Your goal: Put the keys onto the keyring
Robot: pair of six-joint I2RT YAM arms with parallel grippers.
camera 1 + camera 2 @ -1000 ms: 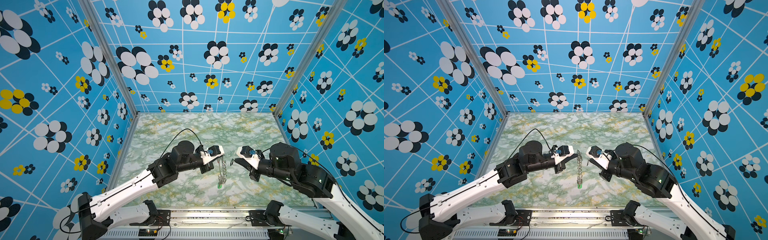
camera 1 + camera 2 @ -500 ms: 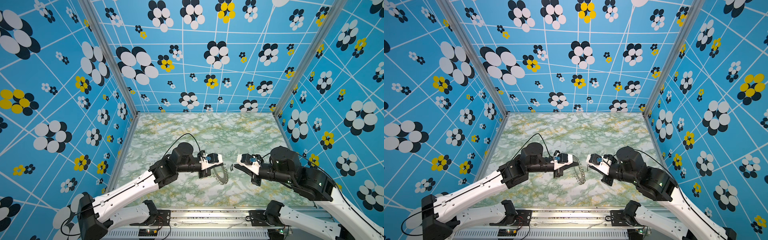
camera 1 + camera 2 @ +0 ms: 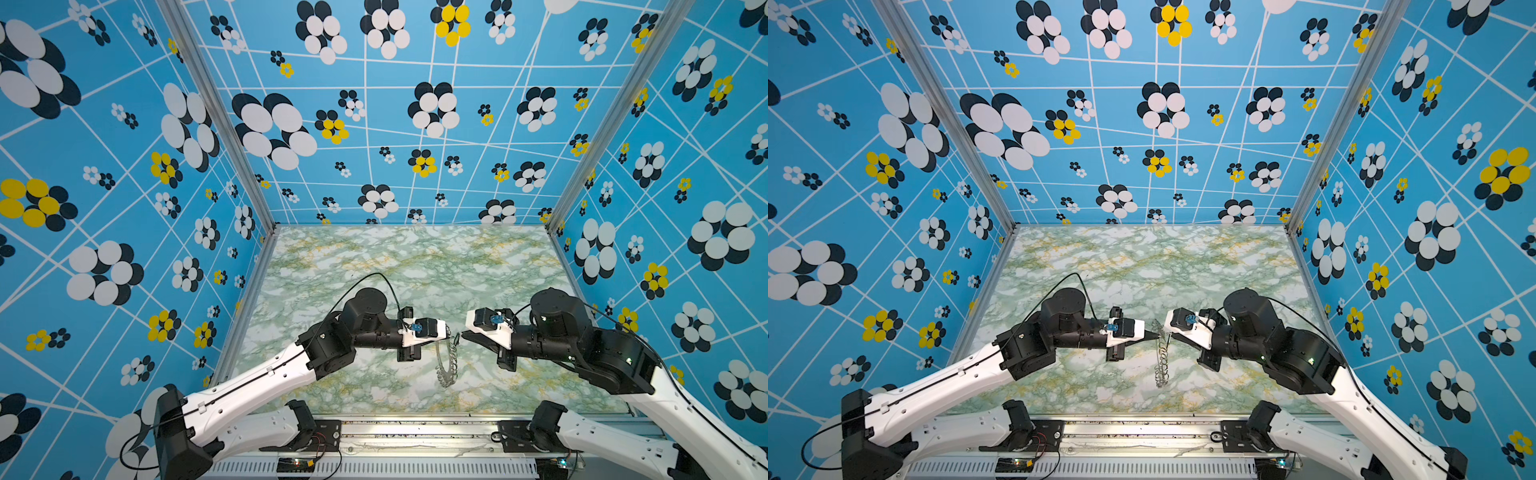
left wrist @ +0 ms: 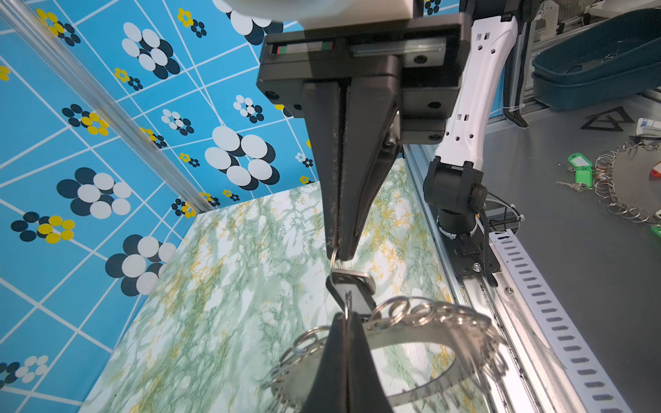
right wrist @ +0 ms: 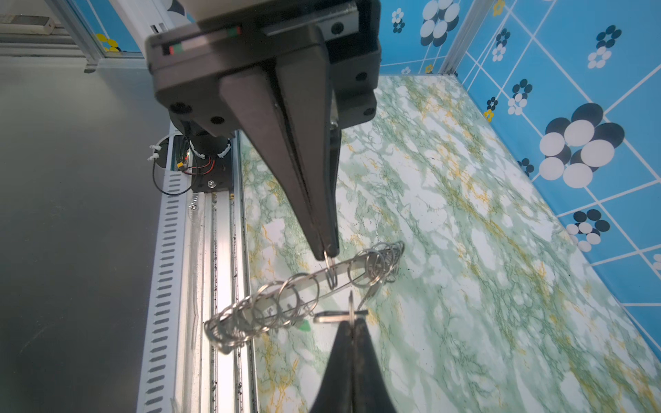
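Top views show the left tool (image 3: 1157, 335) clamped on one loop (image 5: 331, 271) of the keyring (image 3: 1163, 365). The keyring hangs edge-on beneath it, over the bench (image 3: 1142, 266). Just right of it, almost tip to tip, the right tool (image 4: 338, 252) pinches the black-tagged key (image 4: 352, 288) by its ring (image 4: 333, 257). Whether that ring is threaded on, I cannot tell.

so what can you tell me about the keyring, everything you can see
The keyring is a flat grey metal ring with a wide centre hole and many small wire loops round its outer edge. It hangs nearly upright over the marbled table, a thin sliver in both top views. The left gripper, shut, pinches one loop at its top. A bit of green tag shows beside it.
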